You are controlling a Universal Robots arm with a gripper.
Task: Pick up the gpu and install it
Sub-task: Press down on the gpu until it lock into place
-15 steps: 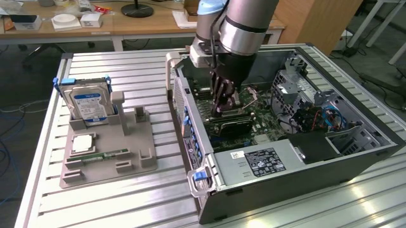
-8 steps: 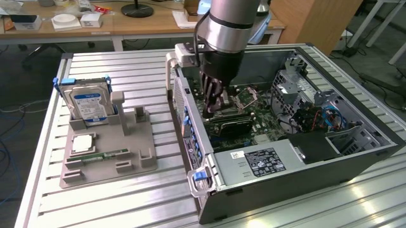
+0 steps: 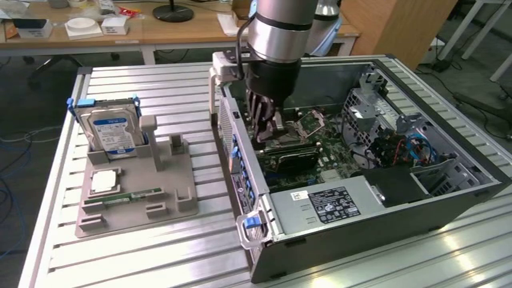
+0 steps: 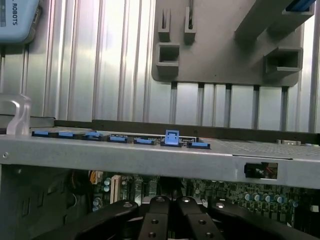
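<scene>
tool (image 3: pixel 268 137): clenched on gpu (image 3: pixel 289 157), deep inside open computer case (image 3: pixel 416 198) | gpu: edge-down on motherboard (image 3: pixel 324 144) near rear blue slot latches (image 4: pixel 171 137), apparently for seating | fixture tray (image 3: pixel 136 192) on surface (image 3: pixel 120 252): holds hard drive (image 3: pixel 112 132), memory stick (image 3: pixel 136 195)

The gripper (image 4: pixel 172 220) shows as black linkage arms drawn together, low inside the computer case (image 4: pixel 125 160). Past them lies a green circuit board (image 4: pixel 235 192). Blue clips (image 4: pixel 117 138) line the case's grey edge — one (image 4: pixel 171 137) stands raised. Beyond sits a grey holder tray (image 4: pixel 220 45) on the ribbed metal table (image 4: pixel 100 60).
</scene>
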